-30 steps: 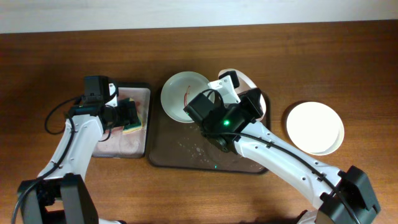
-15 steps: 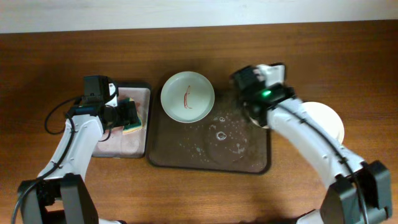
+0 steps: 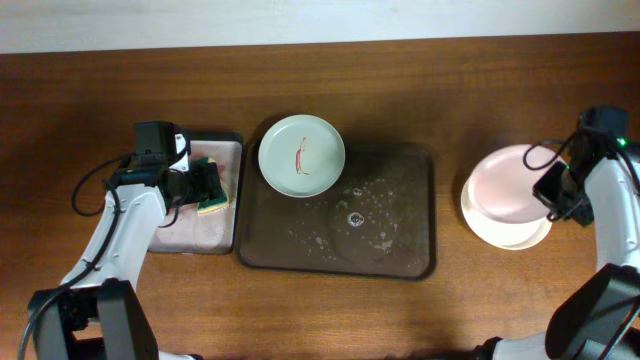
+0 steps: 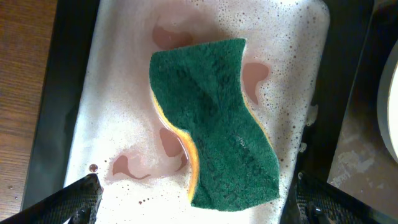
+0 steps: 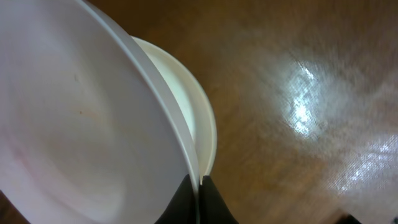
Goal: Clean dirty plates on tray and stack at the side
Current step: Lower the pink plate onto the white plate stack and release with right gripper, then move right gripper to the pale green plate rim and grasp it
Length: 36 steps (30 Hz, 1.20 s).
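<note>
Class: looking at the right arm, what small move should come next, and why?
Probably lower the pink plate flat onto the white plate and release: the right end effector pinches its rim, holding it tilted over that plate, beside the tray.

A green-and-yellow sponge [image 4: 214, 130] lies in the foamy, black-rimmed small tray [image 3: 205, 232] on the wooden table [image 3: 400, 90].

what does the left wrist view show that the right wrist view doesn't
Left wrist only: a green sponge lying in the foamy sponge tray, under the open left gripper. Right wrist only: the right gripper shut on the rim of the pinkish plate, over a white plate. Both: bare wooden table.
</note>
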Each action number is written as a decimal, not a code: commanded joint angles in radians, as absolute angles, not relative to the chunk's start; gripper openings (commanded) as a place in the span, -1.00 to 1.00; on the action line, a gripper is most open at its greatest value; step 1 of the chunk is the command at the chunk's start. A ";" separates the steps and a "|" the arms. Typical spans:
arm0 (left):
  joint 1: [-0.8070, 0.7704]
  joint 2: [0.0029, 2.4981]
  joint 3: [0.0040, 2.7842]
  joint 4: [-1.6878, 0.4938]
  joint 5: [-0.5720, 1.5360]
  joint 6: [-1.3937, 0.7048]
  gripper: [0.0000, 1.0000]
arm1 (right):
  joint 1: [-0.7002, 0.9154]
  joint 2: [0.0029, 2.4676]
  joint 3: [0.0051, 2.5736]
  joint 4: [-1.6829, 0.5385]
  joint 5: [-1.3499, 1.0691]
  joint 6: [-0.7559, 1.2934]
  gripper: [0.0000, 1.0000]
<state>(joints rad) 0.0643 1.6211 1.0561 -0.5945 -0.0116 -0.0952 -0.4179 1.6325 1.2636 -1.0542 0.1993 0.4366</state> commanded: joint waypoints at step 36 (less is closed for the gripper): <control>0.065 1.865 1.048 -0.231 0.030 -0.145 -0.76 | -0.086 1.613 1.212 -0.968 -0.255 0.187 -0.12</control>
<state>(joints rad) 0.0643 1.8488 1.0561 -0.2455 -0.0139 -0.1425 -0.1074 1.6321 1.2190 -0.9684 -0.2462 0.1978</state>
